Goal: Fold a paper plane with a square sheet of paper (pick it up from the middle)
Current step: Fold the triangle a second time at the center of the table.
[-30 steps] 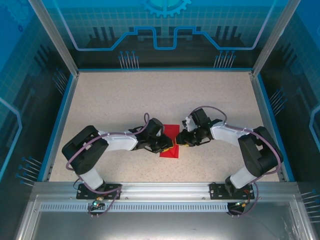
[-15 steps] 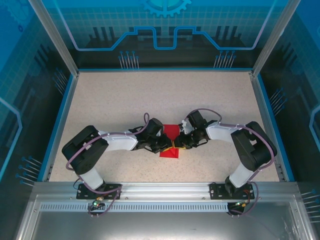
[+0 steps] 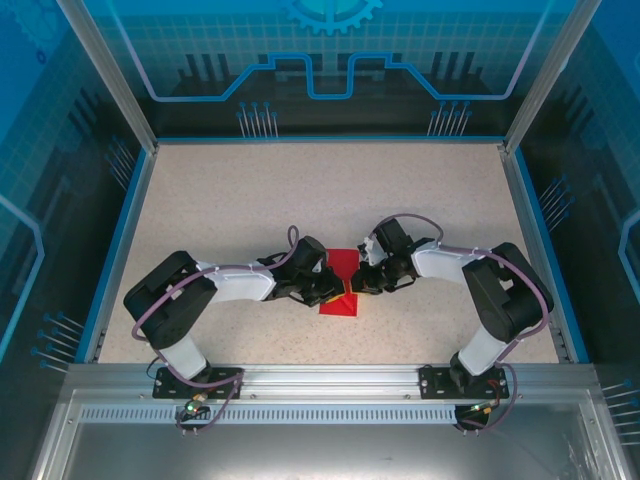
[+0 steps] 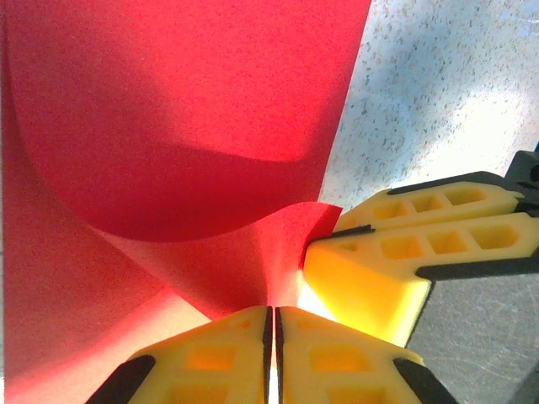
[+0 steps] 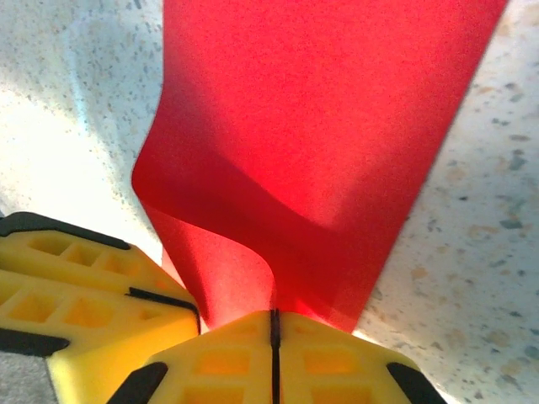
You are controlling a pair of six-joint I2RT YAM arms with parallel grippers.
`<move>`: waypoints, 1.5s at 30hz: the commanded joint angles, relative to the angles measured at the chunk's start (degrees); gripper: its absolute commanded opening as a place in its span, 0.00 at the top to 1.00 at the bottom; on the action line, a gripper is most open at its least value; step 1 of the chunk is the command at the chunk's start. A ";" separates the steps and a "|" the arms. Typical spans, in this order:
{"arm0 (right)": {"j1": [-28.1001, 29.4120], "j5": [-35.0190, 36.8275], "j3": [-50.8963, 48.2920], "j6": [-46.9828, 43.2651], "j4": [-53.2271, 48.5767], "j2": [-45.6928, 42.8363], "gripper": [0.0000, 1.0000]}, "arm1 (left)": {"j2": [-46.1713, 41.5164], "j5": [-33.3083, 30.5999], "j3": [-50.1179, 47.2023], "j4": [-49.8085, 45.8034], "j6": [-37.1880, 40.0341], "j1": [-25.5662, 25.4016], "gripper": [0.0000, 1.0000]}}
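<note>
Thin matt red paper (image 4: 168,109); speckled, matt, stone-like table (image 4: 446,76).

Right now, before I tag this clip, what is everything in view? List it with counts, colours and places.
Sheet of paper: one, bright red, middle of the table's near half, pinched up into a curl between both grippers.
Table: one, speckled beige with a blue border, under everything.
Enclosure walls: three, translucent blue with printed lines, at the far, left and right sides.
Metal rail: one, silver, along the near edge, bearing both arm bases.
Arms: two, white and black, left arm and right arm, reaching inward.
Left gripper: one, yellow fingers, shut on the paper.
Right gripper: one, yellow fingers, shut on the paper, beside the left.
</note>
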 commanded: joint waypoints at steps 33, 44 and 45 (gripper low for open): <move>0.09 4.68 2.98 -1.39 -3.81 2.43 0.93 | 3.19 1.49 2.29 0.66 1.46 -0.33 0.89; 0.05 5.30 3.32 -1.57 -4.15 2.73 0.93 | 2.71 1.75 2.44 0.97 1.66 -0.30 0.89; 0.06 5.40 3.25 -1.54 -4.18 2.73 0.93 | 2.66 1.75 2.39 0.92 1.74 -0.40 0.89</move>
